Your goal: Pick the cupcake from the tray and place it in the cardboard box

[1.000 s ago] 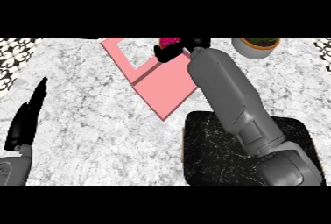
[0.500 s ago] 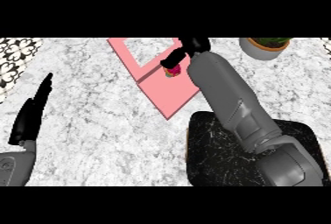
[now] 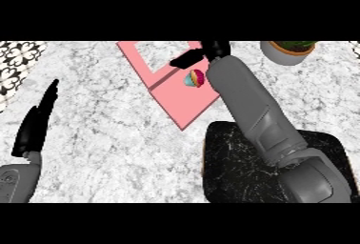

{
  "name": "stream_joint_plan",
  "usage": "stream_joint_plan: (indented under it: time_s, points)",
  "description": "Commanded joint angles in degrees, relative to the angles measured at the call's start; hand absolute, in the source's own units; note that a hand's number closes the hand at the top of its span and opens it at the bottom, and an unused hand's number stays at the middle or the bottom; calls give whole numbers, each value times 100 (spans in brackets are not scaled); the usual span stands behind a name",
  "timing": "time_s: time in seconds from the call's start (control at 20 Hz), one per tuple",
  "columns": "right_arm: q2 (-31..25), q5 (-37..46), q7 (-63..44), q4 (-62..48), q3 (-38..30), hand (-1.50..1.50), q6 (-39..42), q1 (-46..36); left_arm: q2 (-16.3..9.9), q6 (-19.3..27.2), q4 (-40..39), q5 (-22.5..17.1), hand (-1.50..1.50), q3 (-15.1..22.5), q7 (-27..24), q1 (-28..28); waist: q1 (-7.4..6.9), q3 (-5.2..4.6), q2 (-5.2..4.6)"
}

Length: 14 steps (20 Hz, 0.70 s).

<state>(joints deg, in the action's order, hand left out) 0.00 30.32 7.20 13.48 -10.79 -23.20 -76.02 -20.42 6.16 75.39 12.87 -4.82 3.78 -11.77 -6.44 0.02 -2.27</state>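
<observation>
Premises present as a domestic kitchen: a white-grey marble counter (image 3: 105,157), patterned black-and-white tiling (image 3: 15,62) at its left edge, and 1 potted plant (image 3: 287,50) standing at the far right.

The box (image 3: 184,107) lies on the counter (image 3: 105,143) at the middle far side, running toward the near right. The cupcake (image 3: 195,78) sits in the box's right part, just beside the right hand (image 3: 204,52), which is behind it. The tray (image 3: 239,171) lies near the right, just before the box's near corner, under the right forearm. A pot (image 3: 285,51) stands at the far right. The left hand (image 3: 38,121) rests at the left edge, well apart from the tray.
</observation>
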Motion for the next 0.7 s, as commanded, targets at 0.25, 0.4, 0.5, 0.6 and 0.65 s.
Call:
stream_joint_plan:
  time_s: [0.25, 0.4, 0.5, 0.6, 0.65]
  points:
    - [-331, -877, 976, 249, -918, -150, -7, 82, -13, 76, -201, -25, 0, -184, -189, 162, 258, 0, 70]
    - [-593, -1142, 1352, 271, -1143, -150, 433, 291, -121, -10, 1, -66, 0, -250, -76, 239, 344, 3, 114]
    - [-900, -1217, 1456, 184, -1249, -150, 606, 367, -250, -145, -49, -200, 0, -400, -88, 204, 330, 2, 98]
    - [-1046, -1192, 1494, 176, -1208, -150, 721, 600, -31, 221, -453, 92, 0, -308, -266, 117, 490, -2, 137]
    - [-1215, -1273, 1368, 140, -1306, -150, 780, 435, -111, 53, -278, -12, 0, -336, -271, 270, 423, 0, 135]
